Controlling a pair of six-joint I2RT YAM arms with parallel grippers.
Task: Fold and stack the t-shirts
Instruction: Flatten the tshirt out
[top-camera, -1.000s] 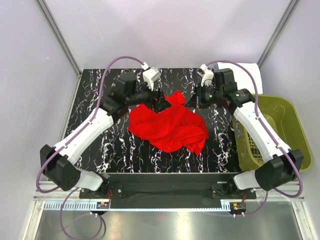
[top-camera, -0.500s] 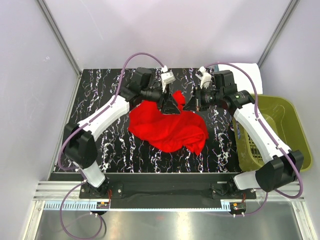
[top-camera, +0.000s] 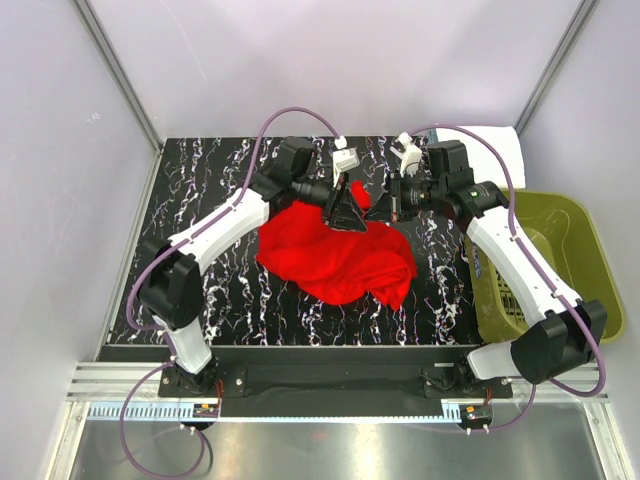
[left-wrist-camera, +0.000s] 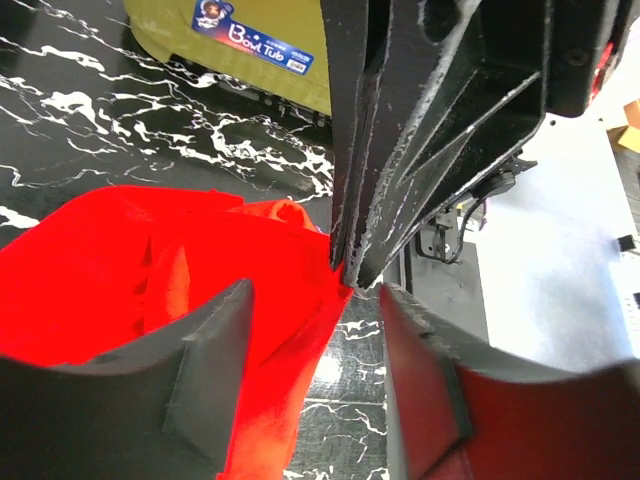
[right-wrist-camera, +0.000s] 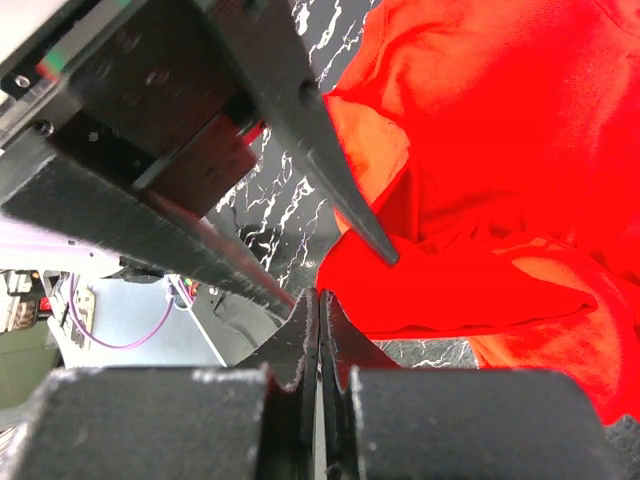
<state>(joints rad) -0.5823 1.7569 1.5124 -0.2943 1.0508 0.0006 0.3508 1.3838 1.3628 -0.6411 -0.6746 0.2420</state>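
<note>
A bright red t-shirt (top-camera: 335, 255) lies crumpled in the middle of the black marbled table (top-camera: 190, 200). My right gripper (top-camera: 376, 207) is shut on a raised corner of it; in the right wrist view the closed jaws (right-wrist-camera: 319, 293) meet the cloth (right-wrist-camera: 470, 200) at its edge. My left gripper (top-camera: 346, 210) has come in from the left, tip to tip with the right one. Its fingers (left-wrist-camera: 215, 370) stand open on either side of the taut red edge (left-wrist-camera: 300, 330), just below the right gripper's tip. A white folded cloth (top-camera: 500, 142) lies at the far right corner.
An olive-green plastic basket (top-camera: 575, 250) stands off the table's right edge, and shows in the left wrist view (left-wrist-camera: 250, 40) too. Both grippers meet above the table's back half. Grey walls and frame posts close in the back and sides.
The left arm has moved a little further right to the shirt's raised corner, and its jaws have narrowed around the cloth. The right gripper has stayed shut and almost still.
</note>
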